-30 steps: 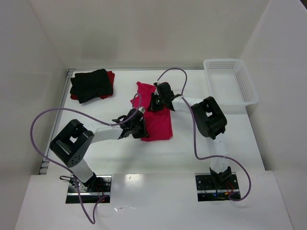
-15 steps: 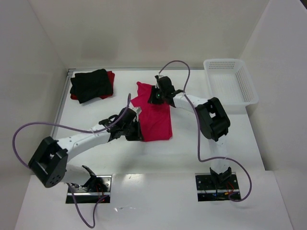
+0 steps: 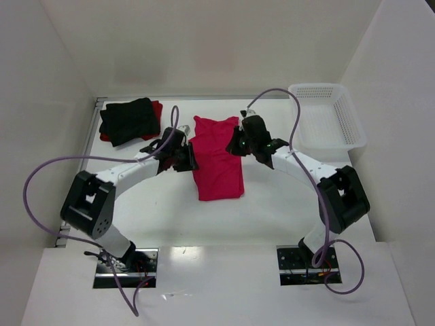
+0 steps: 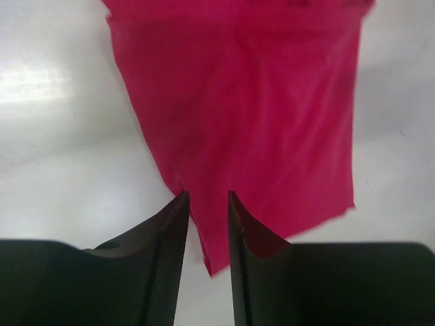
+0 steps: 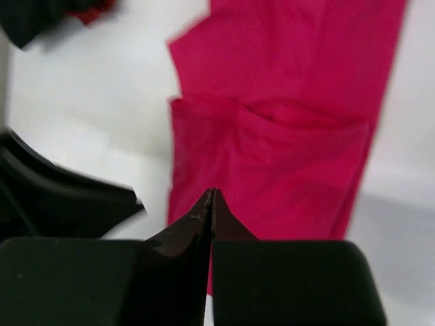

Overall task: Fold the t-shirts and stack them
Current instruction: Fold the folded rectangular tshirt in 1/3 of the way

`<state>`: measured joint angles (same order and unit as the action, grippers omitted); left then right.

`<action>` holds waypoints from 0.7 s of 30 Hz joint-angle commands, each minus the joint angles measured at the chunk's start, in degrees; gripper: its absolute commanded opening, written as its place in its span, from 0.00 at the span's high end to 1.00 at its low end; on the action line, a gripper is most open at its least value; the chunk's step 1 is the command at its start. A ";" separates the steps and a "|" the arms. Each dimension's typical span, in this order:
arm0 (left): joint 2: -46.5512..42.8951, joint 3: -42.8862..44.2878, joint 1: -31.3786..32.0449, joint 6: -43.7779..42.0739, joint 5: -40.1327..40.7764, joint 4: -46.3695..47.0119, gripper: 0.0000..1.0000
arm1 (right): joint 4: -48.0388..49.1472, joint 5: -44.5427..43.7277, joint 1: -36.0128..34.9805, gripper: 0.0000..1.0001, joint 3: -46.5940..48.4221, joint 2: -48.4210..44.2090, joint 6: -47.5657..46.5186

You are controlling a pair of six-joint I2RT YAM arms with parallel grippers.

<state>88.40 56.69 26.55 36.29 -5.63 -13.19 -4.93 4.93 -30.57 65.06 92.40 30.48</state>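
Left of t-shirt (image 3: 216,159), left arm (image 3: 132,170) outstretched

A white table (image 3: 285,204) fills the scene, boxed in by plain white walls (image 3: 204,41) at the back and on both sides. A metal rail (image 3: 84,146) runs along its left edge. Soft, even light leaves a faint sheen on the near ledge (image 3: 224,299).

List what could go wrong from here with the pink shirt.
1. The left gripper moves with jaws slightly apart above the left edge of the crimson-pink shirt; closing might catch only one layer and skew the fold.
2. The right gripper is shut over a creased part; if it pinches cloth, moving off could drag the shirt.
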 commanded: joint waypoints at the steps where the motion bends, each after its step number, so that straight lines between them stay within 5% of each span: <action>1: 6.06 4.13 -1.50 -3.42 -1.83 5.89 0.65 | -5.60 -3.08 -2.64 1.00 -3.62 -0.73 1.16; 6: 13.10 8.44 -2.64 -3.42 -4.56 8.69 0.83 | -11.50 -6.86 -6.69 1.00 -3.01 3.13 2.48; 21: 21.90 10.64 -5.27 0.71 -3.69 13.54 0.90 | -15.20 -8.00 -7.93 1.00 -12.14 0.94 7.93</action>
<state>109.60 65.67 22.04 36.25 -9.80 -2.33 -19.16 -1.50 -38.46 53.65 94.96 37.08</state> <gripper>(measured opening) 0.101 0.007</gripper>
